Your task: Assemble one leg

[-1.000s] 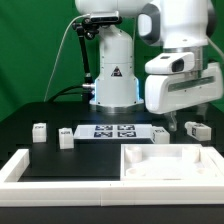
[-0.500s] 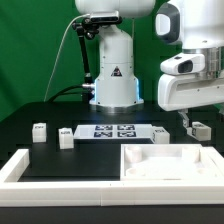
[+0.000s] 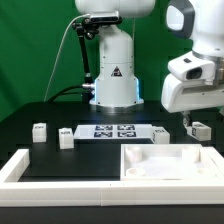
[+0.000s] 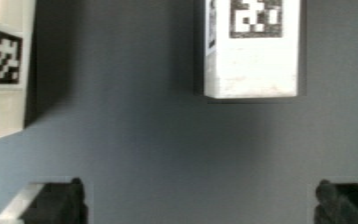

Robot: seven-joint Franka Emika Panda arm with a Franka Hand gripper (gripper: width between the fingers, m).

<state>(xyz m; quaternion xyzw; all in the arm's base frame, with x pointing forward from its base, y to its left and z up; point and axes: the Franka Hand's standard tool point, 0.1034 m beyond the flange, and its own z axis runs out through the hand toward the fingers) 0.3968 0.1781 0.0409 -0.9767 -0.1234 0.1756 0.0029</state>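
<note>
While the gripper (image 4: 197, 205) hangs wide and empty near the leg (image 4: 252, 50), grasping and fitting remain undone

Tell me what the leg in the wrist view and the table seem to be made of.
The leg: likely white plastic, smooth and matte, given its even colour and crisp edges. The table: dark and dull with no reflections, perhaps cloth or a matte coating; the pictures leave it open.
</note>
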